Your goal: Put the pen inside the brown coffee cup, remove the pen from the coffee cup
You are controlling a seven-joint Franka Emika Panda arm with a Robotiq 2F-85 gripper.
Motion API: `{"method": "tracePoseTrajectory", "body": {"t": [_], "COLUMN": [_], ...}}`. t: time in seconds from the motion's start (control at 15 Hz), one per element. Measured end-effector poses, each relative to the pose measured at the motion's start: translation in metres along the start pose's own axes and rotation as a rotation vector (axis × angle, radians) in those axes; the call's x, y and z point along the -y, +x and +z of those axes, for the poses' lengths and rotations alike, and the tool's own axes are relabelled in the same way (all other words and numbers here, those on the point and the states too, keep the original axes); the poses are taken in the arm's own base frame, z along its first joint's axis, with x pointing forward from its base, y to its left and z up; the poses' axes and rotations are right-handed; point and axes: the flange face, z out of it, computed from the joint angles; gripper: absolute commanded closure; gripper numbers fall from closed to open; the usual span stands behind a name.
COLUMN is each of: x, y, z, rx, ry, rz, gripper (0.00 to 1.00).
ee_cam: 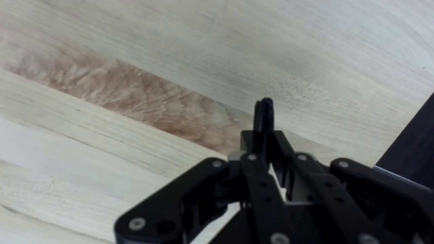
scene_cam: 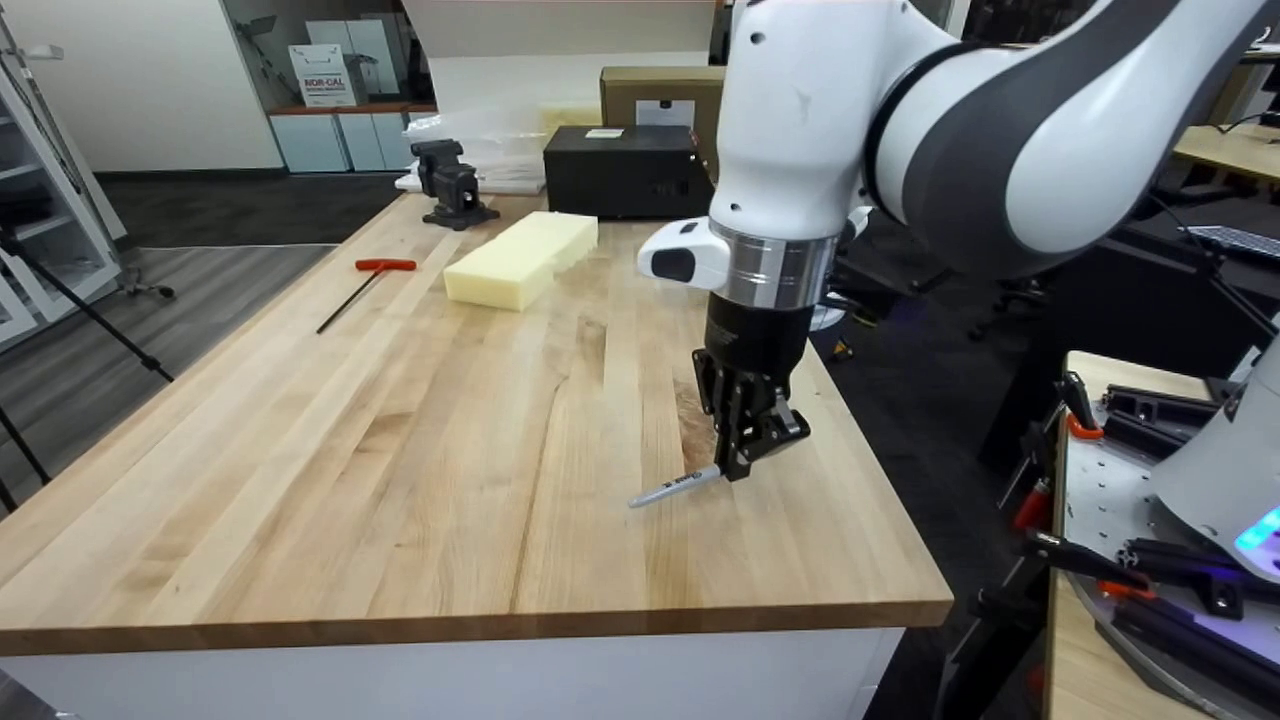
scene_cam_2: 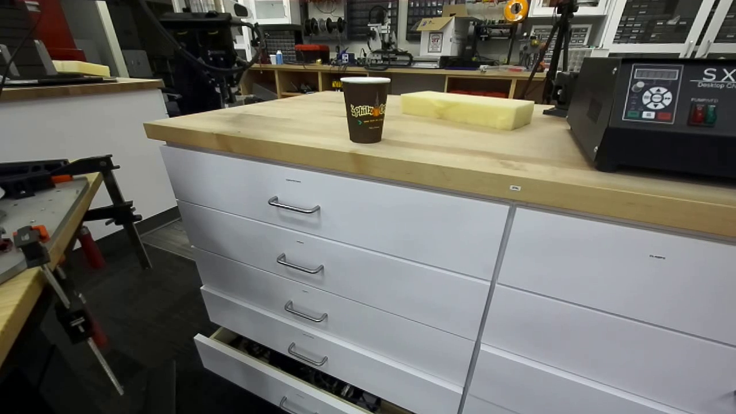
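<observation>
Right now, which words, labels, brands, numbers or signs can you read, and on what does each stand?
"NOR-CAL": white carton.
"Philz", the rest unclear: brown coffee cup.
"SX": black machine.
"Desktop CN", cut by the picture's edge: the same black machine.
"Sharpie", probably, upside down: pen.
Too small or blurred: drawer labels, remaining lettering.

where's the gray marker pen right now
In an exterior view, just below the middle, the gray marker pen is held by the tool, jutting to picture-left over the right part of the wooden tabletop.
</observation>
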Motion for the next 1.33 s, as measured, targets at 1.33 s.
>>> {"method": "tracePoseTrajectory", "body": {"t": [1.33], "x": [-0.179], "y": [-0.097], "z": [-0.163], "rx": [0.066], "ry": [-0.180], "rz": [0.227], "gripper": [0.96]}}
